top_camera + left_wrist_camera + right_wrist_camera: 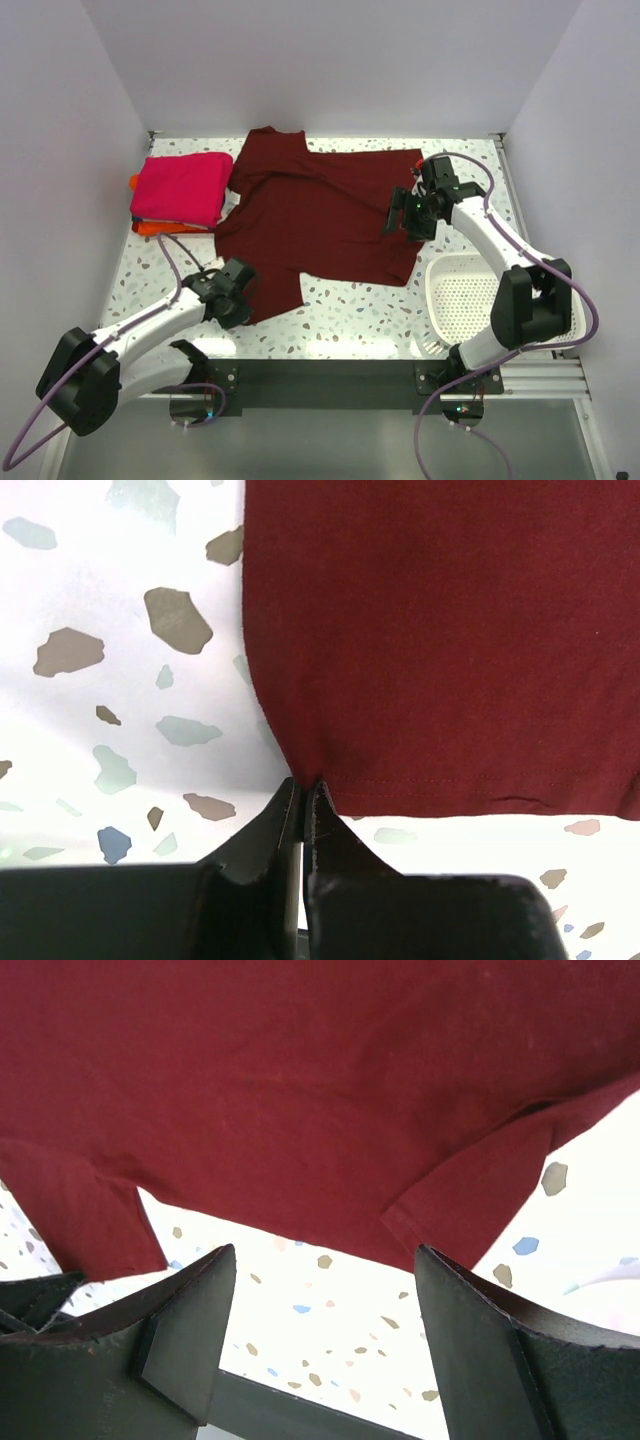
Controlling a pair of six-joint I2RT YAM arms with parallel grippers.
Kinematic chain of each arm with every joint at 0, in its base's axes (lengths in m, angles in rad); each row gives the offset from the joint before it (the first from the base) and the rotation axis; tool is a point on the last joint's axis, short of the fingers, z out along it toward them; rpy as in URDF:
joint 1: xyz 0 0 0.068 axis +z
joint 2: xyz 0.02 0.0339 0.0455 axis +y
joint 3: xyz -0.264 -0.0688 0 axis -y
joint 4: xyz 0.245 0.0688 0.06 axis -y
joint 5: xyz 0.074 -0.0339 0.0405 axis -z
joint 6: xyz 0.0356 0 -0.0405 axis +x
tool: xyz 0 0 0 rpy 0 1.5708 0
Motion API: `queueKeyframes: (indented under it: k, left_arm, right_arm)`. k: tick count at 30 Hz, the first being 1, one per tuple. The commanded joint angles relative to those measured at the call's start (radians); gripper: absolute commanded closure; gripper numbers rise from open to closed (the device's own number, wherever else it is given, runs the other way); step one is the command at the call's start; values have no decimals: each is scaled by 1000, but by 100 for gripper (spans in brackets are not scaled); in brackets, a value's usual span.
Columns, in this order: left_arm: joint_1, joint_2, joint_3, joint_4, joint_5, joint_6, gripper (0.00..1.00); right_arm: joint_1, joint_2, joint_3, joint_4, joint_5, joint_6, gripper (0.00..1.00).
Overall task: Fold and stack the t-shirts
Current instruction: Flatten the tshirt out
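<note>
A dark maroon t-shirt [320, 215] lies spread flat in the middle of the speckled table [350, 310]. My left gripper [248, 292] sits at the shirt's near-left sleeve corner. In the left wrist view the left gripper [303, 785] is shut, pinching that corner of the maroon cloth [440, 630]. My right gripper [400, 218] hovers over the shirt's hem end. From the right wrist, the right gripper [325, 1250] stands open above bare table, with the hem corner just beyond its fingertips. A folded magenta-pink t-shirt [180, 188] rests on a folded orange one [150, 228] at the back left.
A white slotted basket [465, 300] stands at the near right, beside the right arm's base. Grey walls close in the table on the left, back and right. A dark rail [330, 375] runs along the near edge between the arm bases.
</note>
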Motion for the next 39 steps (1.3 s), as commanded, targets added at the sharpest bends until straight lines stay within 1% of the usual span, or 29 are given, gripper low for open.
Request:
queueKeyframes:
  k: [1,7,11,15,19,26,29,39]
  left_arm:
    - [-6,28,48,-1,-13,15,100]
    - [-6,23,158,-50,-50,29,100]
    - [-6,41,183,-47,-47,47,100]
    - [-6,64,186,-30,-44,63,100]
    - [-6,87,203,-18,-43,76,100]
    - [-6,106,214,-15,-40,87,100]
    - [-6,104,218,-18,-44,84,100]
    - [-5,106,218,-25,-46,83,100]
  right_arm:
    - [2,-38,-18,-37,13,-17,25]
    - [14,-46,-75,-85,81,-54,28]
    - [55,-41,-116,-83,102,-48,31]
    - [124,-29,-127,-66,153,-53,33]
    - [141,13,-131,-40,196,-63,36]
    - [149,129,-92,-5,247,-105,48]
    - [152,177,-78,10,250,-119,51]
    - [154,237,-45,29,274,-128,55]
